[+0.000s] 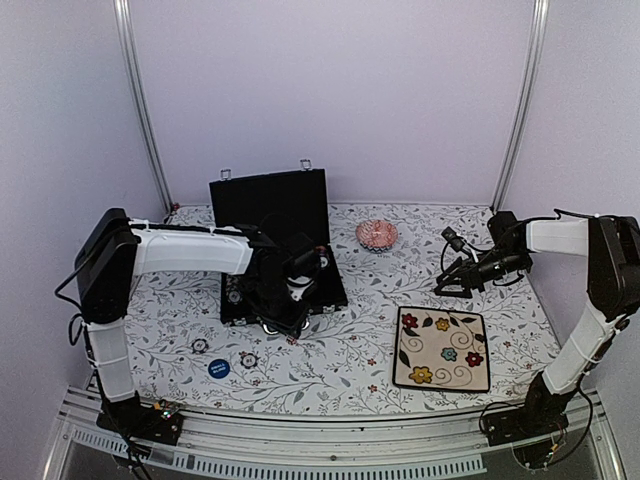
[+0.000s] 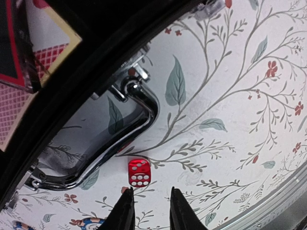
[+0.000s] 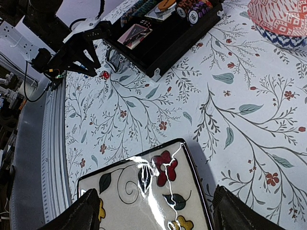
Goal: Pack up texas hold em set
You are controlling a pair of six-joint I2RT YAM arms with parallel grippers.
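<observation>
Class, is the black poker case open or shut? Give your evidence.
Open. The case lid stands upright; chips and a card deck show inside.

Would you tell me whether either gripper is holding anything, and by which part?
Nothing is held. The left gripper is open just short of the red die; the right gripper is open, empty.

From above, the left arm point(image 1: 190, 250) lies across the case point(image 1: 268, 205) and hides most of its tray. In front of the case, the blue button point(image 1: 218, 367) carries the lettering SMALL BLIND. In the left wrist view, the picture's edges cut off the card deck point(image 2: 45, 62) inside the case and 2 chips point(image 2: 91, 224) just beyond its handle point(image 2: 139, 120). In the right wrist view, the plate point(image 3: 144, 191) in front of the case runs off the bottom edge. The bowl point(image 3: 283, 17) beside the case is clipped by the top corner.
</observation>
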